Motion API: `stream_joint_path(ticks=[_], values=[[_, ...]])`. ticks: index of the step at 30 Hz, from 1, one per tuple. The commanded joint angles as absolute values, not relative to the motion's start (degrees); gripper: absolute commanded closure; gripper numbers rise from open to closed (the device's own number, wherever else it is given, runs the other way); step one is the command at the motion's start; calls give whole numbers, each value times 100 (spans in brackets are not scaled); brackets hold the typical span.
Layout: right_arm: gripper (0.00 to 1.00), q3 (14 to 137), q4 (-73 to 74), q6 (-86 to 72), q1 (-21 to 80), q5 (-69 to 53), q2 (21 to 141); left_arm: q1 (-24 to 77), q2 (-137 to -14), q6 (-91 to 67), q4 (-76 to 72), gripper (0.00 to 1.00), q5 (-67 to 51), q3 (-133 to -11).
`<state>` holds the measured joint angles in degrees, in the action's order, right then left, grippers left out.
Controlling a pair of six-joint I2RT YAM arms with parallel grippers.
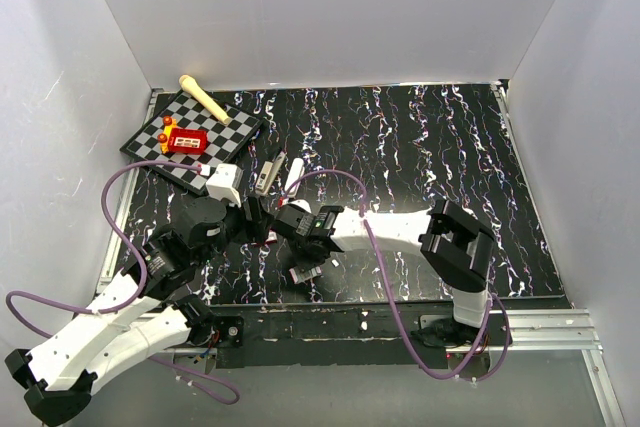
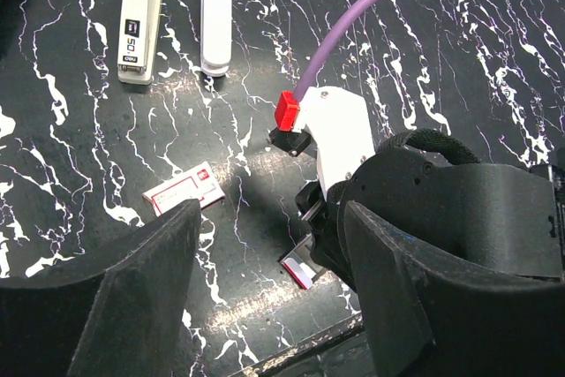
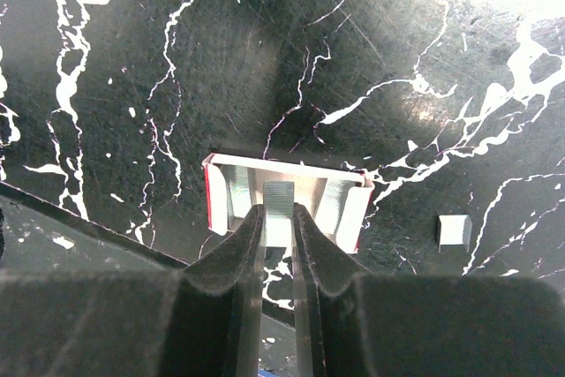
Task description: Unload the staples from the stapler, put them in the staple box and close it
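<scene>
Black marbled table (image 1: 430, 137): right gripper (image 3: 279, 213) pinches the staples (image 3: 280, 193), a light, brittle strip, probably best gripped flat-sided, mid-length. Left gripper (image 2: 274, 253) gapes empty, stapler (image 2: 141, 28) at eleven o'clock.

Black marbled table (image 1: 450, 147), stapler (image 1: 267, 174), chessboard (image 1: 226, 143)

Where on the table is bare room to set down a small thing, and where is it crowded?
Bare: the far right of the table, from the white stick to the right wall. Crowded: the left, where stapler, chessboard, left pincer and right pincer, holding staples, cluster.
</scene>
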<state>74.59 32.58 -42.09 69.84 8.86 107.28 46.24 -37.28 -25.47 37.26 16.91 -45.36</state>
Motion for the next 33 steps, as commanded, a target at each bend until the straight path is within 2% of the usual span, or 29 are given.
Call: stream_joint_path(ticks=[1, 17, 33], values=[[80, 7743, 3313, -4280, 7014, 958, 10854, 4614, -3665, -2531, 3639, 34, 1635, -4491], [75, 7875, 3401, -4280, 7014, 1037, 10942, 4614, -3639, -2531, 3621, 34, 1600, -4491], [64, 7761, 3279, -4219, 7014, 1090, 10802, 4614, -3691, -2531, 3621, 34, 1608, -4491]])
